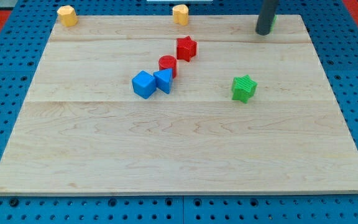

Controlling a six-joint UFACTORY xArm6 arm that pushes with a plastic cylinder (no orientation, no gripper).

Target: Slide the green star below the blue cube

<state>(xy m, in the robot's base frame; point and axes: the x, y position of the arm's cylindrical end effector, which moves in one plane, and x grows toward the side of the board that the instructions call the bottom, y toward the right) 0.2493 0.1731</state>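
Green star (pixel 243 88) sits well below my tip (pixel 263 32), apart, nothing touching it, on wooden board (pixel 179 149).

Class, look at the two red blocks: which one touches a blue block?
The red cylinder: it sits against the blue triangular block. The red star, nearer the view's top, stands apart from both blue blocks.

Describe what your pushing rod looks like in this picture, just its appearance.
Only the lower part of my rod shows, at the view's top right: a straight, dark grey cylinder with a smooth, plain surface. My tip is blunt and round. No cables, markings or labels show. A bit of green peeks out behind it.
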